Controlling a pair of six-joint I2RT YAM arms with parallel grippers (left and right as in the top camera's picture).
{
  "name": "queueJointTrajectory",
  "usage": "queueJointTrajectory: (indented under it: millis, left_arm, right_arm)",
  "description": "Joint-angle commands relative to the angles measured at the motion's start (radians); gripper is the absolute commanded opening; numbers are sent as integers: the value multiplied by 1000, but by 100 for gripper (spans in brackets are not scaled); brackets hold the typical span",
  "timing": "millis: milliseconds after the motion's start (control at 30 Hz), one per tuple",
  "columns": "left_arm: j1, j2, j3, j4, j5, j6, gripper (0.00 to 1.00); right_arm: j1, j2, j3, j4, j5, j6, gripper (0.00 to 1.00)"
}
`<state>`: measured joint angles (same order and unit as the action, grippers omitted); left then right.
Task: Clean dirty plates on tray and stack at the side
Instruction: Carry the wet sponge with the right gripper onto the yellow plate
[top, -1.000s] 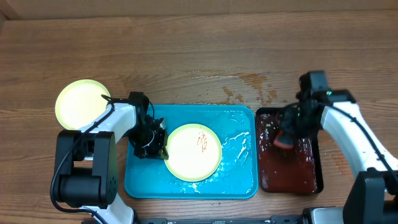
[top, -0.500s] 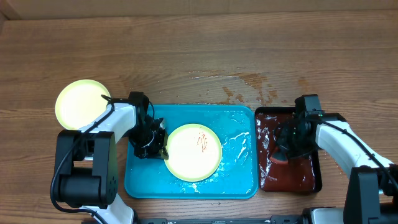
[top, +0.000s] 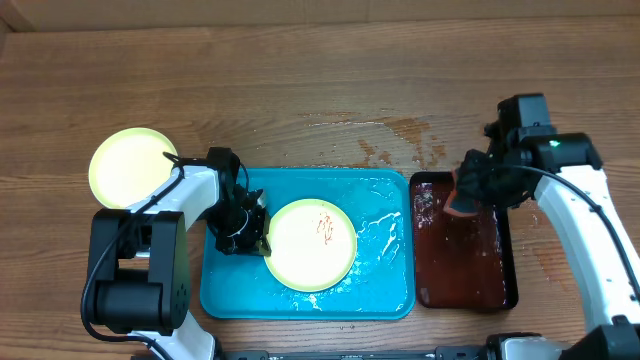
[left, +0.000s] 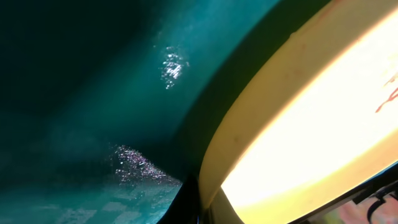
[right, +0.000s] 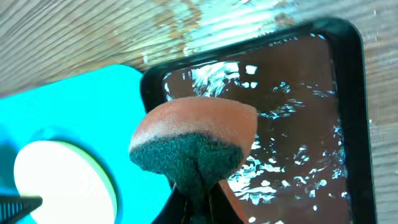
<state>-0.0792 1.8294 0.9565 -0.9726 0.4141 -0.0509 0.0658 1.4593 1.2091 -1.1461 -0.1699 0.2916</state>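
Fingers of the right gripper (right: 198, 190), clamped on the sponge (right: 193, 140), had risen off the dark tray (top: 490, 285) toward 12 o'clock; the left gripper (top: 252, 236) pinched the plate (top: 312, 250), ready for scrubbing.

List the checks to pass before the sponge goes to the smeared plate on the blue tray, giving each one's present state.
1. Left pincer shut on the smeared plate at its rim: ok.
2. Right pincer shut on the sponge: ok.
3. Sponge above the smeared plate: not ok, it hangs over the dark tray.
4. Sauce smear uncovered: ok.
5. Sponge wet enough: cannot tell.
6. Side plate outside the turquoise tray: ok.
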Motion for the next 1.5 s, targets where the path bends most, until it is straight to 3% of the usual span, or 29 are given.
queueJointTrajectory:
  millis: [0, 333, 500, 633, 900, 1233, 1300, 1467]
  left_arm:
    - [-16, 39, 4, 70, -143, 56, 4]
    - [-147, 40, 45, 121, -79, 164, 4]
    - [-195, 40, 90, 117, -146, 163, 4]
    - [-204, 40, 96, 121, -234, 158, 4]
    - [-218, 41, 96, 167, -238, 96, 4]
    - [-291, 41, 96, 188, -238, 69, 4]
    - [-296, 41, 96, 188, -238, 69, 4]
    - [-297, 41, 96, 181, -238, 69, 4]
  right_arm:
    - [33, -6, 16, -6, -49, -133, 4]
    - [141, -6, 16, -8, -195, -307, 4]
    - [250, -6, 16, -47, -313, -425, 4]
    - [349, -6, 16, -79, -313, -411, 4]
    - [541, 53, -14, 19, -139, -55, 4]
    - [558, 286, -30, 250, -137, 303, 4]
    - [556, 314, -30, 279, -114, 335, 4]
    - [554, 364, -30, 245, 153, 372, 4]
